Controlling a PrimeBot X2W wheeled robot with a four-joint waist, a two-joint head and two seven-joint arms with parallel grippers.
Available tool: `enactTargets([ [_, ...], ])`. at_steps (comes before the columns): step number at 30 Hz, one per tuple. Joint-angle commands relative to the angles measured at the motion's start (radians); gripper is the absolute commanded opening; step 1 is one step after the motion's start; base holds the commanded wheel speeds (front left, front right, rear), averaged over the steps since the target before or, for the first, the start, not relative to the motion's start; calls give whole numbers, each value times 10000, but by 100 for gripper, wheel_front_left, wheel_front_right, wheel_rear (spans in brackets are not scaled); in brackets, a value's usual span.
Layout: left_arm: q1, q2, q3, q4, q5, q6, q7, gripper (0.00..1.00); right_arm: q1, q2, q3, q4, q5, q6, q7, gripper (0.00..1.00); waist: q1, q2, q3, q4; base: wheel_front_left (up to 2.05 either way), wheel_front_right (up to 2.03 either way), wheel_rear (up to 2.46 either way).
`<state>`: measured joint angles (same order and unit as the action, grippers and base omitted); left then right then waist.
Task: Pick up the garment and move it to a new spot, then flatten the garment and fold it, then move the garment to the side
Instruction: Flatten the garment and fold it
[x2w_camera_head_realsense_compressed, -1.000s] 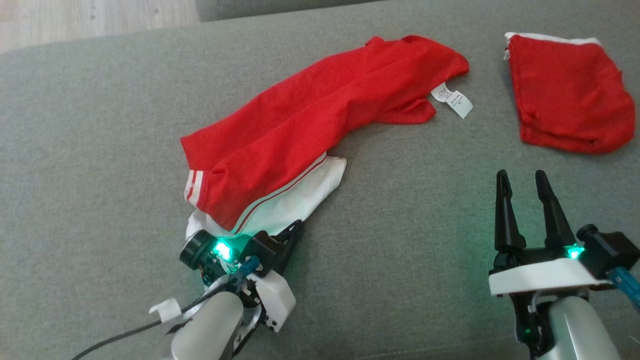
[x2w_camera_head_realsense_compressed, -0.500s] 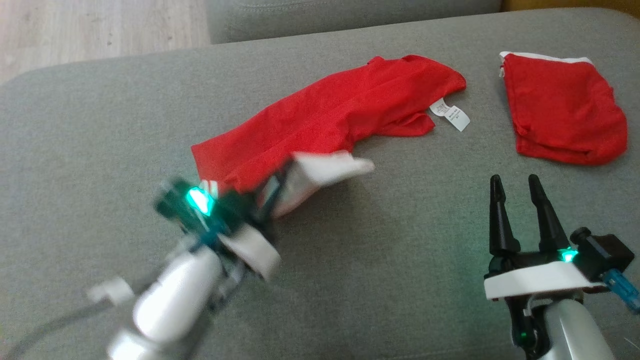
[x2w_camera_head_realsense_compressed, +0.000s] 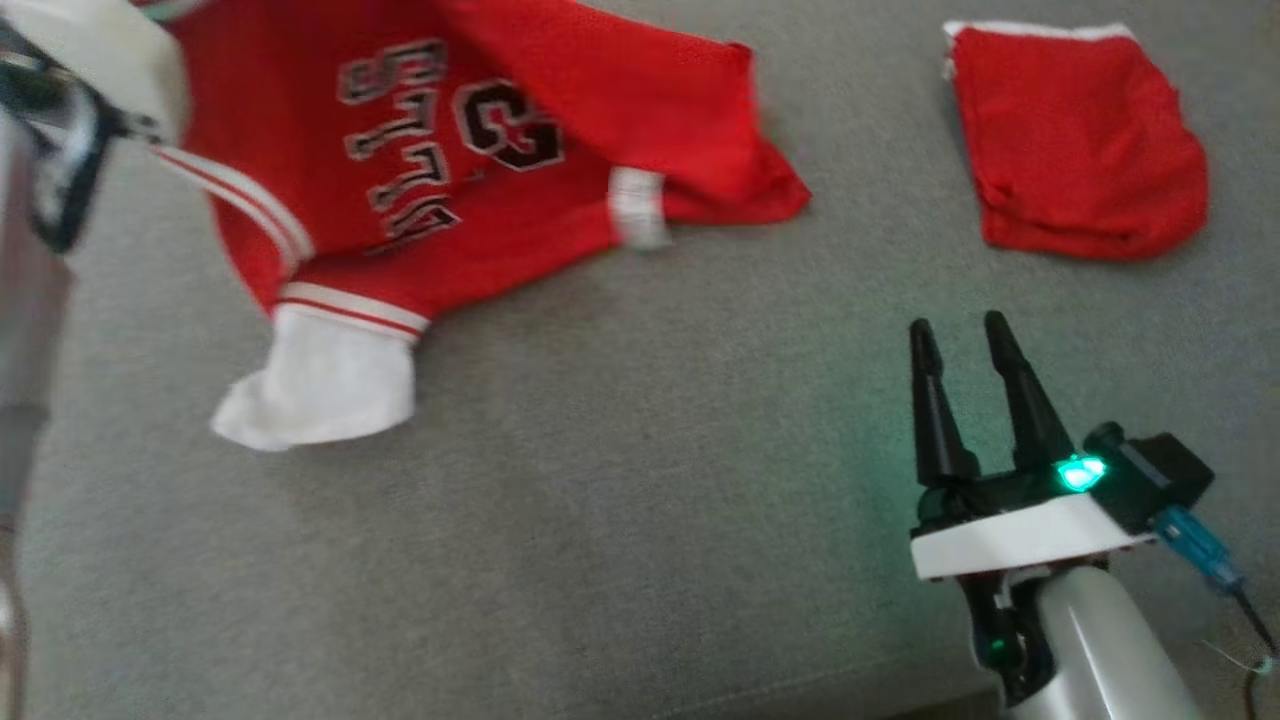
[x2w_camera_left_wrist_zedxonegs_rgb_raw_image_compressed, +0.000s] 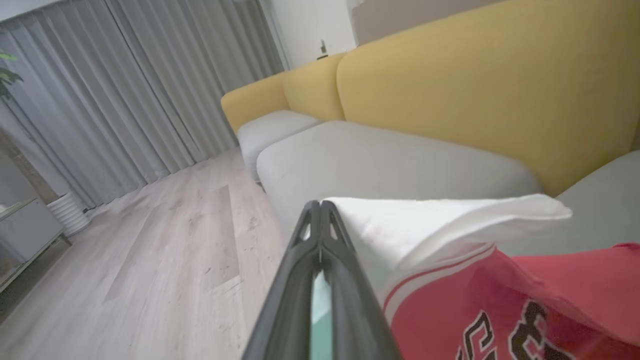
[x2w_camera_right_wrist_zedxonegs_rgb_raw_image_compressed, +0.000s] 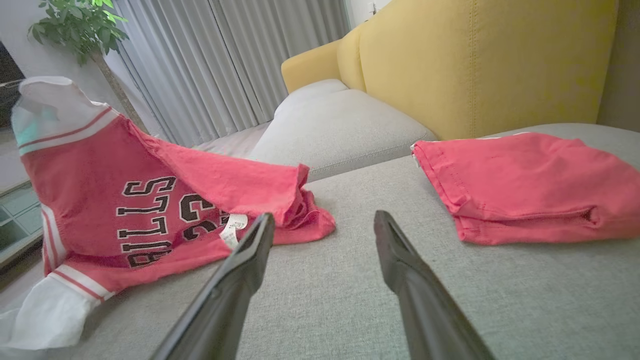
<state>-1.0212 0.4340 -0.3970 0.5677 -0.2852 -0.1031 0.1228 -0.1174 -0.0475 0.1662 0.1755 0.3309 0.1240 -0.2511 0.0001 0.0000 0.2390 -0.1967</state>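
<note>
The garment (x2w_camera_head_realsense_compressed: 450, 120) is a red jersey with black lettering and white sleeves. It hangs from its upper left, and its far end trails on the grey cushion (x2w_camera_head_realsense_compressed: 650, 520). My left gripper (x2w_camera_left_wrist_zedxonegs_rgb_raw_image_compressed: 320, 205) is shut on one white sleeve (x2w_camera_left_wrist_zedxonegs_rgb_raw_image_compressed: 425, 225), high above the seat. The jersey's red body (x2w_camera_left_wrist_zedxonegs_rgb_raw_image_compressed: 525, 295) drops away below it. From the right wrist the garment (x2w_camera_right_wrist_zedxonegs_rgb_raw_image_compressed: 150, 200) hangs at the left. My right gripper (x2w_camera_head_realsense_compressed: 960, 335) stands open low at the right, clear of any cloth, its open fingers (x2w_camera_right_wrist_zedxonegs_rgb_raw_image_compressed: 240, 270) pointing over the cushion.
A second red cloth (x2w_camera_head_realsense_compressed: 1080, 150) lies folded at the back right of the cushion (x2w_camera_right_wrist_zedxonegs_rgb_raw_image_compressed: 350, 300). The sofa's yellow backrest (x2w_camera_right_wrist_zedxonegs_rgb_raw_image_compressed: 475, 60) rises behind it. Wooden floor (x2w_camera_left_wrist_zedxonegs_rgb_raw_image_compressed: 175, 250) and grey curtains (x2w_camera_left_wrist_zedxonegs_rgb_raw_image_compressed: 125, 90) lie beyond the seat's left edge.
My left gripper has swung up and to the left with the white sleeve, lifting and opening the jersey so its lettering shows. The head camera has shifted. The right gripper stays open.
</note>
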Motion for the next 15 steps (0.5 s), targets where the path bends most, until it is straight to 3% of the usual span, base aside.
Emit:
enactTargets([
  [1, -920, 671, 377, 318, 216, 11, 40, 0, -320, -28, 432, -377, 83, 67, -107, 100, -1, 0, 571, -583, 0, 0, 0],
  [4, -1675, 892, 392, 1217, 497, 214, -134, 0, -428, -28, 698, -459, 147, 67, -107, 100, -1, 0, 975, -943, 0, 0, 0],
  [7, -2468, 1036, 615, 2089, 658, 775, -423, 0, -555, -28, 933, -553, 194, 67, -107, 100, -1, 0, 1321, -1235, 0, 0, 0],
  [8, -2704, 1064, 720, 2390, 694, 1050, -557, 41, -580, -28, 983, -582, 203, 67, -107, 100, -1, 0, 1393, -1297, 0, 0, 0],
  [9, -2910, 1077, 771, 2668, 752, 1278, -711, 100, -593, -28, 1022, -609, 211, 67, -107, 100, -1, 0, 1455, -1346, 0, 0, 0],
  [12, -3254, 973, 774, 3359, 846, 1610, -1160, 100, -592, -28, 1054, -649, 234, 67, -107, 100, -1, 0, 1526, -1386, 0, 0, 0],
  [15, -3335, 725, 667, 3851, 827, 1515, -1695, 100, -575, -28, 1017, -652, 243, 67, -107, 100, -1, 0, 1504, -1256, 0, 0, 0],
])
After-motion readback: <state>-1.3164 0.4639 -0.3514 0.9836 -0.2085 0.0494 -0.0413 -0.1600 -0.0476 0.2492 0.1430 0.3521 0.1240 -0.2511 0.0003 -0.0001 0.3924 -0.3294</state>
